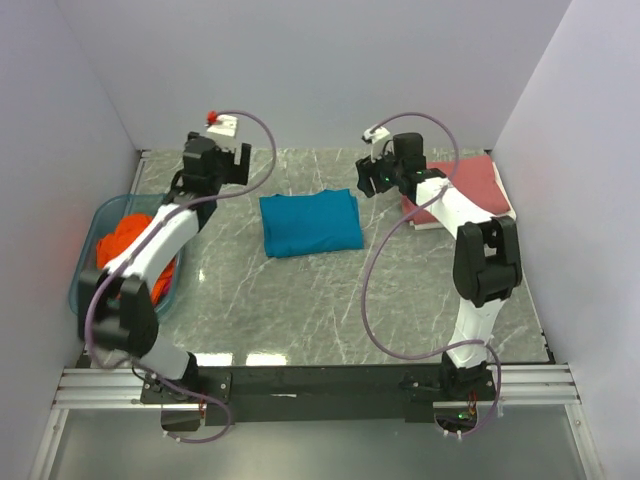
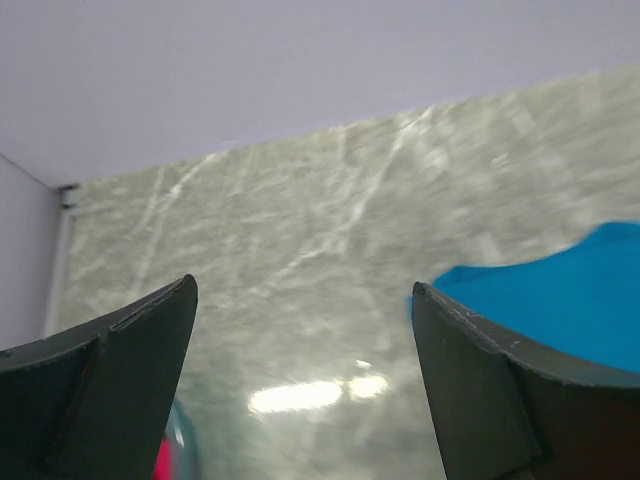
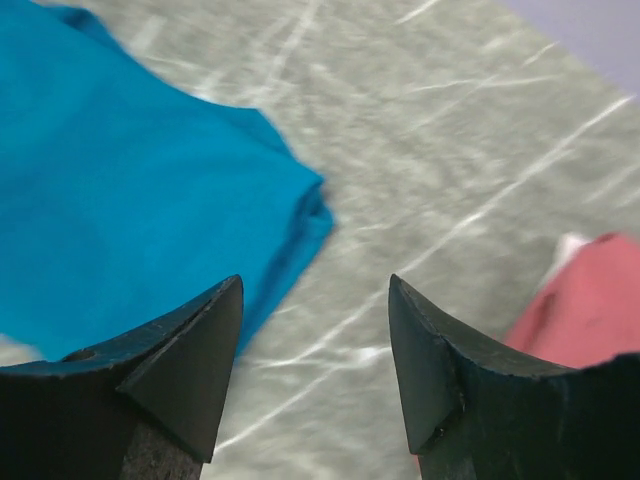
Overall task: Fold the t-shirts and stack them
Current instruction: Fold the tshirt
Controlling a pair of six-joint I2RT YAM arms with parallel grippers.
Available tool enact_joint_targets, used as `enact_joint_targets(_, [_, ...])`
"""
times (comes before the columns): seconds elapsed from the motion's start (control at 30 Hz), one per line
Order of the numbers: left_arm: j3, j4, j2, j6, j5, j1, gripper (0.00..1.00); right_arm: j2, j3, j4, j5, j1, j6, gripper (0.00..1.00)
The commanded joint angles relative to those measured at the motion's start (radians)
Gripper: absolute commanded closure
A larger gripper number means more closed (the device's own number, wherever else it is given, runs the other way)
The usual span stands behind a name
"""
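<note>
Where my left arm [image 1: 150, 250] crosses the tub [image 1: 104, 212] at the left edge, I see only part of the orange shirt [image 1: 120, 240] bunched inside. The teal shirt [image 1: 310, 222] lies folded mid-scene on the table [image 1: 300, 310], between the grippers. The red shirt [image 1: 470, 180] sits far right, partly hidden by my right arm [image 1: 482, 258]. The left gripper [image 2: 305, 330] gapes wide, holding nothing. The right gripper [image 3: 315, 330] is spread and empty too, and its camera cuts both shirts off.

The left arm [image 1: 160, 236] and right arm [image 1: 447, 206] both stretch forward, elbows bent, each with its jaws spread apart and holding nothing.
</note>
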Motion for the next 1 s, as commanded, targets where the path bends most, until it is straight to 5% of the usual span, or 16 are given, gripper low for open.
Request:
enact_joint_targets(0.0, [-0.087,-0.12,-0.135,-0.257,0.087,-0.001,0.07,-0.067,-0.035,-0.056,-0.199,0.005,0.2,0.33])
enact_joint_targets(0.43, [-0.369,-0.235,-0.445,-0.33,0.18,-0.001,0.07,0.04,-0.035,-0.178,-0.205,-0.013,0.397,0.4])
enact_joint_targets(0.97, [-0.303,-0.226,-0.163,-0.561,0.434,0.002,0.23,0.059,-0.106,-0.223,-0.254,-0.021,0.434,0.45])
